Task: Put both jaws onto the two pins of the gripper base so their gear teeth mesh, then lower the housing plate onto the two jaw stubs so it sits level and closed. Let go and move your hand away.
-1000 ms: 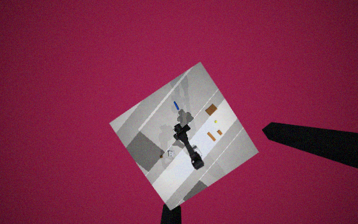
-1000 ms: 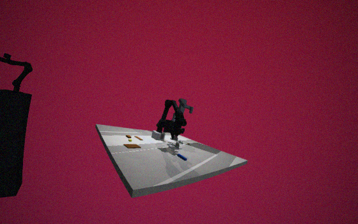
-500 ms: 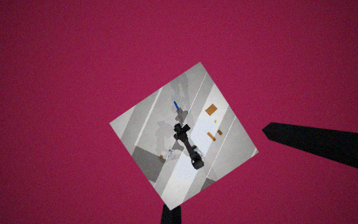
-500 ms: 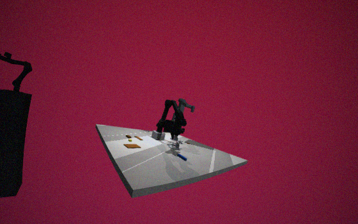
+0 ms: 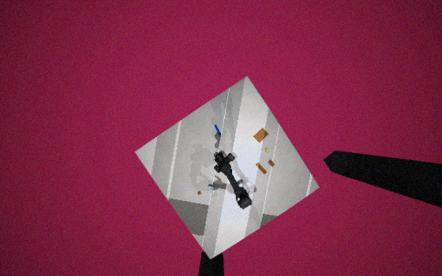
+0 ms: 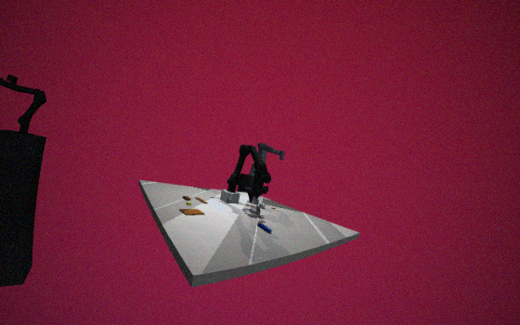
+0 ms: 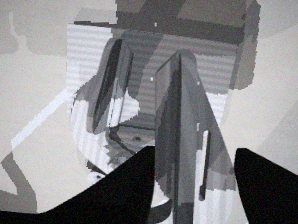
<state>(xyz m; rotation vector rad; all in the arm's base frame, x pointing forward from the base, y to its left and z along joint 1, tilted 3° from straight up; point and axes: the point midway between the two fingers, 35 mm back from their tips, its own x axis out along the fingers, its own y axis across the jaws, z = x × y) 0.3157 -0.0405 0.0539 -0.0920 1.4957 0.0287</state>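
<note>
1. Between the gripper's (image 5: 220, 158) (image 6: 253, 199) (image 7: 196, 148) fingers you have one grey jaw (image 7: 192, 120), pinched part-way open. The ribbed pale part (image 7: 82, 47), which I read as the gripper base, is under and beyond it; the other jaw (image 7: 111, 85) shows over it on the left. Can't tell from here if either sits on its pin.
2. Main risk: the bore misses its pin. The held jaw hides its own root, so you're likely lowering half blind. Press off-axis and you skid the base or cock the jaw.
3. Teeth could land crest on crest. Cause: wrong yaw between jaws. Probably needs a small twist, not more force.
4. Long jaw, short pinch: it may pivot in your grip on contact.
5. Wide swings could clip the second jaw.
6. Housing plate: can't identify it. Skewed jaws would leave it tilted later.
</note>
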